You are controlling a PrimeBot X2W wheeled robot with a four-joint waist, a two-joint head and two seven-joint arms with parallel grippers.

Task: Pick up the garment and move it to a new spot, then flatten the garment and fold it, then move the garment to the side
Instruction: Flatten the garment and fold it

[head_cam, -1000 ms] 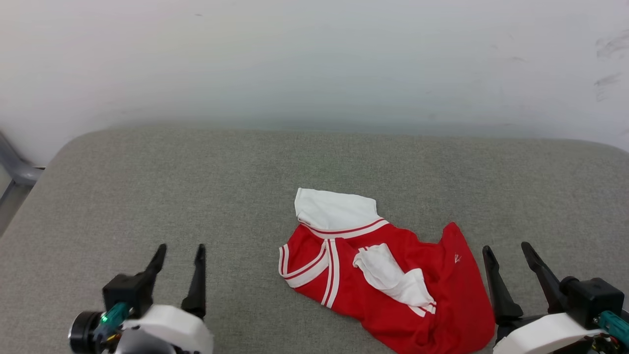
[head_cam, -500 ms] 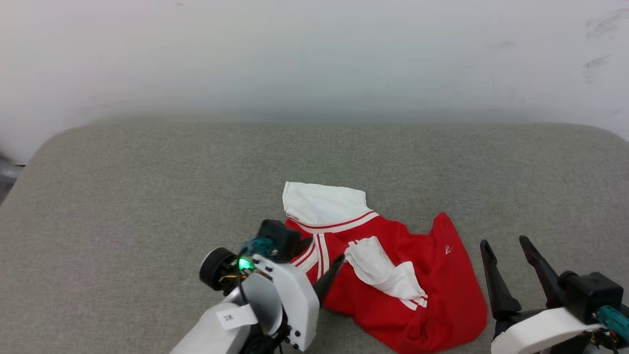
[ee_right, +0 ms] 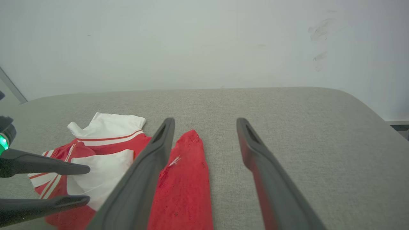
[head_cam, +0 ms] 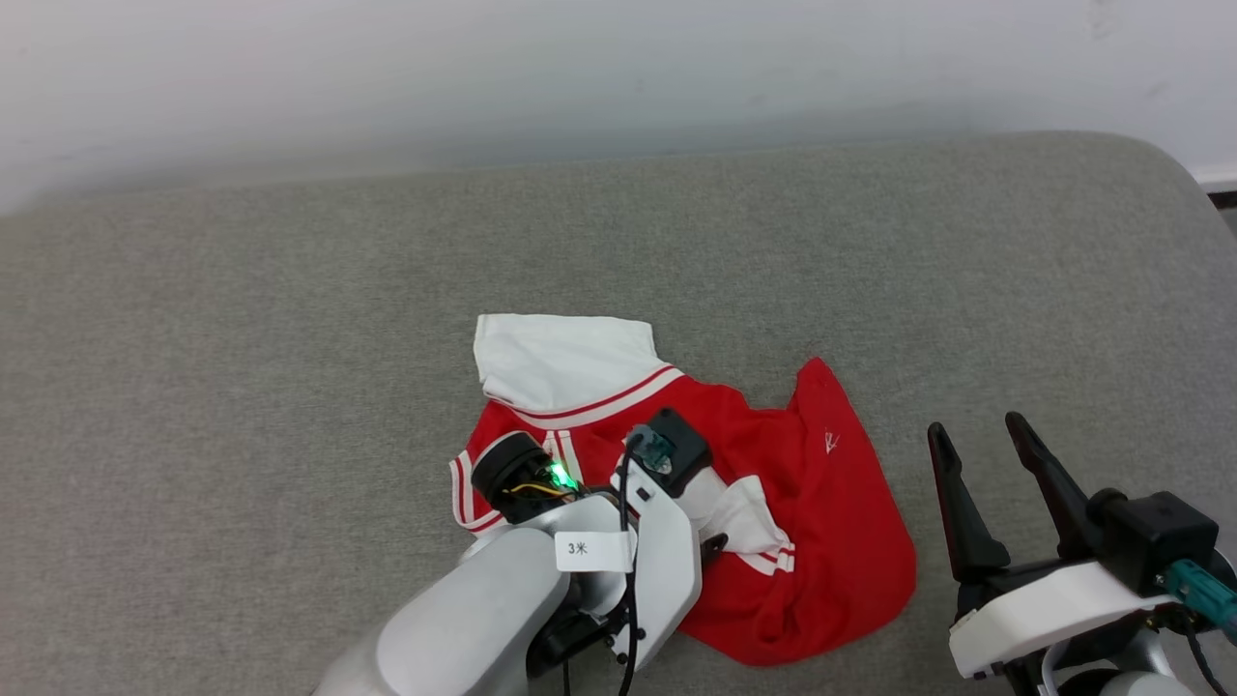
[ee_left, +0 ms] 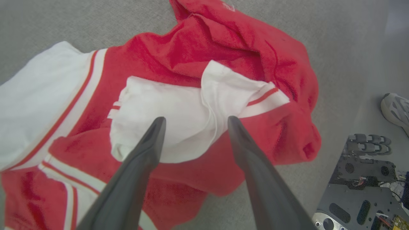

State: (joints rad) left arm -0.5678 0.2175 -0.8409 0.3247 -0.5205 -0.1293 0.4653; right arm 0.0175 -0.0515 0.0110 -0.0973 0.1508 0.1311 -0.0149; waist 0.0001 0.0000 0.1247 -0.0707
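The garment (head_cam: 831, 483) is a crumpled red jersey with white sleeve panels and striped trim, lying on the grey padded surface (head_cam: 242, 338) right of centre. My left arm reaches over its near left part. In the left wrist view my left gripper (ee_left: 195, 118) is open, its tips hovering over a folded white sleeve (ee_left: 179, 105) with nothing between them. The right wrist view shows the left gripper (ee_right: 88, 184) from the side, above the garment (ee_right: 188, 185). My right gripper (head_cam: 974, 425) stands open just right of the garment, empty, fingers (ee_right: 159, 150) pointing toward the wall.
A white wall (head_cam: 580, 68) runs along the far edge of the surface, whose rounded corner (head_cam: 1189, 184) is at the right. Past the near edge, the left wrist view shows a person's shoe (ee_left: 396, 108) and my base plate (ee_left: 358, 179) on the floor.
My left arm has swung from the lower left to the right, over the garment, fingers still open. The head camera has shifted. The right gripper holds its place; the garment lies as before.
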